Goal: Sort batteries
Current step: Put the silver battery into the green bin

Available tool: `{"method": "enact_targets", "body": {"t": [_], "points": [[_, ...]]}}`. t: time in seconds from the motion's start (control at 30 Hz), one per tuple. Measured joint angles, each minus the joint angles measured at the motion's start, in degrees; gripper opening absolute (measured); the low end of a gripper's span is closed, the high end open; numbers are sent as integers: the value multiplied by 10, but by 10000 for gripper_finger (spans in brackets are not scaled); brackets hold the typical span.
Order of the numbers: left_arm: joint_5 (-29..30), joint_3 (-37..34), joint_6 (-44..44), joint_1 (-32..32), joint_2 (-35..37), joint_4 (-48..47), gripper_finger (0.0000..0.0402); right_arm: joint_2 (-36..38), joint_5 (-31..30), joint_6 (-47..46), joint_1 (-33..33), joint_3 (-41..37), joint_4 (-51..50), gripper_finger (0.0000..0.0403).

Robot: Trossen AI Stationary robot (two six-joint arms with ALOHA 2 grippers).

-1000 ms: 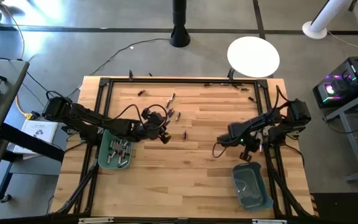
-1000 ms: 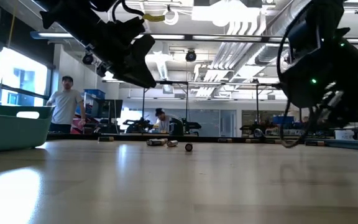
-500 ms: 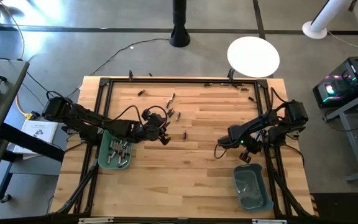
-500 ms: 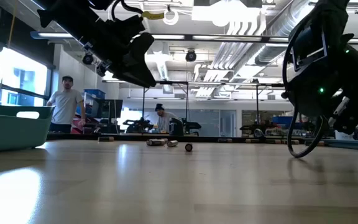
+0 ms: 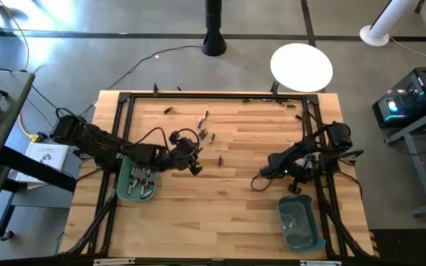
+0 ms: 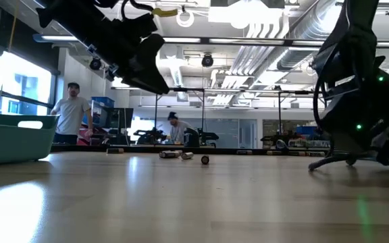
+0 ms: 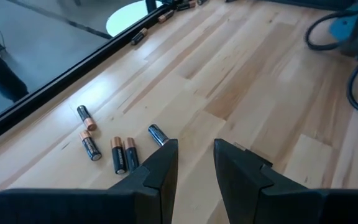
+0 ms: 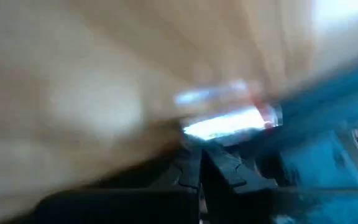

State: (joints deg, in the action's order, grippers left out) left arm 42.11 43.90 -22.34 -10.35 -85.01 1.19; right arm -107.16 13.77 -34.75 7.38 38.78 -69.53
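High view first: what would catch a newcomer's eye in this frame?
The two dark arms reaching inward over the pale wooden table: the left gripper hangs open above the table's middle, beside loose batteries scattered toward the far edge. Two teal bins stand out, the left bin holding sorted batteries, the right bin near the shut right gripper.

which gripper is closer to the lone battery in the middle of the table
Left. The left gripper hangs just beside the lone battery, on its bin-side. The right gripper sits farther off, toward the table's other edge, near the right-hand teal bin.
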Motion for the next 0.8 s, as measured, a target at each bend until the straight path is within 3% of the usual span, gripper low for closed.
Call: {"method": "enact_targets", "body": {"t": [0.2,0.47,0.63,0.8], "points": [[0,0,5,-3,0,0,97,3,-39,-10,7,46,-5,0],[3,0,5,-2,0,4,97,57,-201,0,2,191,-90,0],[4,0,5,-2,0,4,97,112,-192,18,-34,183,-123,0],[4,0,5,-2,0,3,97,134,-98,50,-108,113,-110,38]]}}
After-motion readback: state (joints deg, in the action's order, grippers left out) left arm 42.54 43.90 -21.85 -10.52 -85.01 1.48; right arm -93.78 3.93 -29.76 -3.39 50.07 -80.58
